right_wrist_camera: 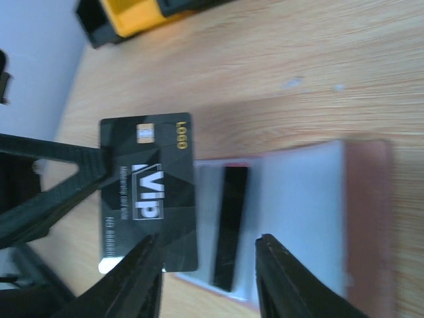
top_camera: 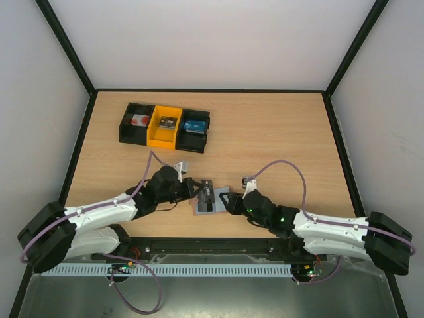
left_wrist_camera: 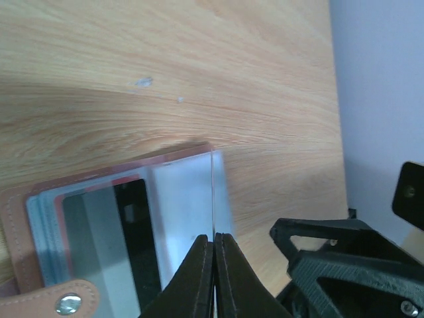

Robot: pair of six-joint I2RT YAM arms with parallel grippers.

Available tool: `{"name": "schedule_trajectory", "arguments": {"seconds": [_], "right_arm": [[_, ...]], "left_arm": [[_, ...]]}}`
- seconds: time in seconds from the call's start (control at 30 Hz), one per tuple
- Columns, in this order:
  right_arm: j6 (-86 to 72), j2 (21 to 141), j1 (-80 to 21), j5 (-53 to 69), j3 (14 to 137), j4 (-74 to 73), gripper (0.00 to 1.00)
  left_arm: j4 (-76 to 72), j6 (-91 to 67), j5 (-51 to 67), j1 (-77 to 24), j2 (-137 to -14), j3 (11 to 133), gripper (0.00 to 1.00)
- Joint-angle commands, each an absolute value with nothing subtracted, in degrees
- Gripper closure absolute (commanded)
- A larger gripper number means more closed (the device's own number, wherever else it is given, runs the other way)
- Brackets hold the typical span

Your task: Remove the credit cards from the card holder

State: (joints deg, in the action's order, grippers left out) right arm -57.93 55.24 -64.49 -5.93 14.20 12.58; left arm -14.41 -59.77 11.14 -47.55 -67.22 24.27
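The card holder (top_camera: 213, 207) lies open near the table's front edge, between my two grippers. In the left wrist view its brown rim (left_wrist_camera: 14, 232) frames blue-grey pockets, and a red-edged credit card (left_wrist_camera: 136, 232) with a black stripe sits in one of them. My left gripper (left_wrist_camera: 213, 242) is shut on the thin edge of a black credit card (left_wrist_camera: 189, 199). My right gripper (right_wrist_camera: 209, 265) is open above the holder (right_wrist_camera: 301, 205). The black credit card, marked VIP (right_wrist_camera: 149, 189), is held above the holder, between the left fingers (right_wrist_camera: 136, 285). The striped card (right_wrist_camera: 232, 225) stays in its pocket.
A row of black and yellow bins (top_camera: 165, 126) holding small items stands at the back left of the table; its yellow bin (right_wrist_camera: 136, 13) shows in the right wrist view. My left gripper's black frame (right_wrist_camera: 53, 192) is close beside the VIP card.
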Motion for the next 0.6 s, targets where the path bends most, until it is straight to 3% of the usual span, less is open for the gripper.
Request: {"name": "schedule_trajectory", "arguments": {"seconds": [0.0,0.3,0.43,0.57], "right_arm": [[-60.34,51.88,-64.39,-0.12,13.43,20.01,0.57],[-67.11,46.94,-64.35,1.64,9.92,27.96,0.34],[-69.29,46.62,-64.39,4.51,8.47,34.82,0.34],[-68.53,47.11,-64.37,4.83,8.43,36.7,0.43]], "left_arm": [[-14.52,-59.44,13.04,-47.17,-62.05,25.15,0.97],[-19.54,-62.7,15.94,-47.2,-52.24,22.77,0.97],[-22.88,-64.24,17.02,-47.19,-49.82,21.5,0.97],[-25.24,-65.2,17.49,-47.2,-49.08,20.28,0.97]]}}
